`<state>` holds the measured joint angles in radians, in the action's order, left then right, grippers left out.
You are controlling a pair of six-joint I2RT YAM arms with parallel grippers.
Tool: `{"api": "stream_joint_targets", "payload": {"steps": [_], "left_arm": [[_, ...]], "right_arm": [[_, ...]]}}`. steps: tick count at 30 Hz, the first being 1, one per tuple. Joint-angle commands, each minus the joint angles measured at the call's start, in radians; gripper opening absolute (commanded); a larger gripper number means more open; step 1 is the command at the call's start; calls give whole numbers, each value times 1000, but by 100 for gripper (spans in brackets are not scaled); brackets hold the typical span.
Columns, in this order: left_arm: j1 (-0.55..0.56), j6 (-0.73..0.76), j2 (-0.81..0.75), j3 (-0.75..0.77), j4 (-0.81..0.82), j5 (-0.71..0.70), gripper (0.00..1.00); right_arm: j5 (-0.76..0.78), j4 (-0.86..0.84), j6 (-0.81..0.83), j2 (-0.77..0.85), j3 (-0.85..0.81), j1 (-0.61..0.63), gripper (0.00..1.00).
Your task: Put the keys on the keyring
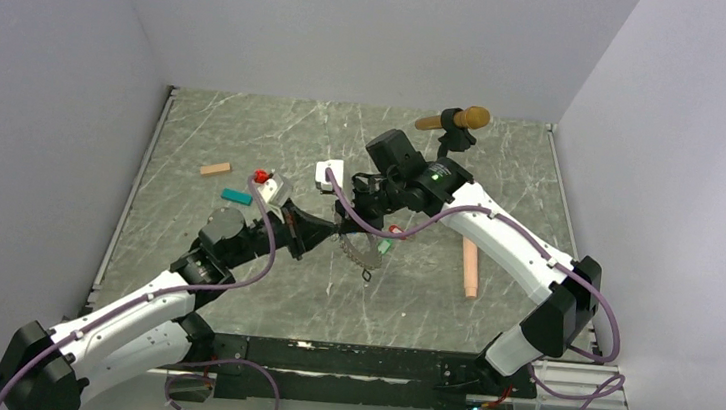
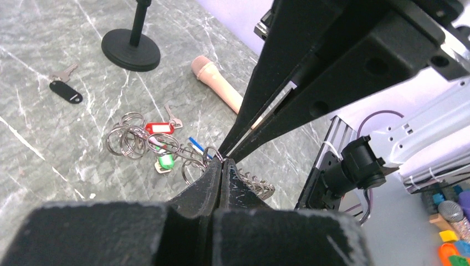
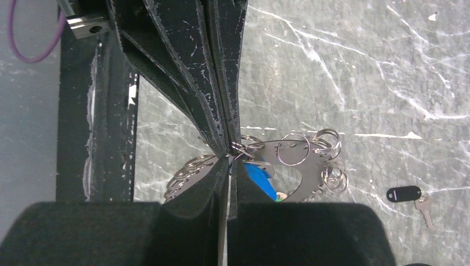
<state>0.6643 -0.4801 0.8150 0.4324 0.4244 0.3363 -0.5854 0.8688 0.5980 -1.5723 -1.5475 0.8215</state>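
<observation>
Tip to tip over the counter [image 2: 50, 166], the left claw [image 2: 221, 168] clamps the keyring chain [image 2: 252, 185] and the right claw [image 2: 228, 151] is pinched together, with the tagged keys [image 2: 159, 128] bunched just beside at nine o'clock, seen from the left wrist.
</observation>
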Motion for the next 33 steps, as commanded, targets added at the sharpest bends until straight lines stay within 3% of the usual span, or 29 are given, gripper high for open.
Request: {"api": "stream_joint_targets", "payload": {"steps": [1, 15, 33], "left_arm": [[-8, 86, -28, -13, 175, 38, 0], [-8, 39, 6, -149, 531, 8, 0], [-8, 33, 14, -163, 559, 29, 0]], "right_arm": [[-141, 17, -28, 16, -63, 0, 8], [-198, 46, -1, 34, -74, -25, 14], [-349, 109, 35, 76, -109, -136, 23]]}}
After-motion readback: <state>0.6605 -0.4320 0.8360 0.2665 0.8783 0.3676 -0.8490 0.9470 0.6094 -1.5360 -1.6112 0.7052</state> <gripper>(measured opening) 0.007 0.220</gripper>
